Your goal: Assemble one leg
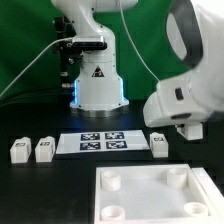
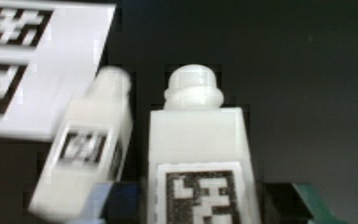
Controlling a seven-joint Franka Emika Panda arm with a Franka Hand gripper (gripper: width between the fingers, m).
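Note:
In the wrist view a white leg (image 2: 197, 150) with a round peg at its far end and a black-and-white tag on its face lies between my gripper's (image 2: 197, 208) jaws, which press on both its sides. A second leg (image 2: 91, 150) lies close beside it, blurred. In the exterior view my gripper (image 1: 186, 130) is low over the table at the right, and the held leg shows just below it. One leg (image 1: 160, 145) shows just beside the gripper. Two more legs (image 1: 18, 150) (image 1: 44, 149) lie at the exterior view's left.
The marker board (image 1: 105, 142) lies mid-table and shows in the wrist view (image 2: 34, 60) beyond the legs. A large white square plate (image 1: 155, 200) with round sockets lies at the front. The robot base (image 1: 98, 85) stands at the back.

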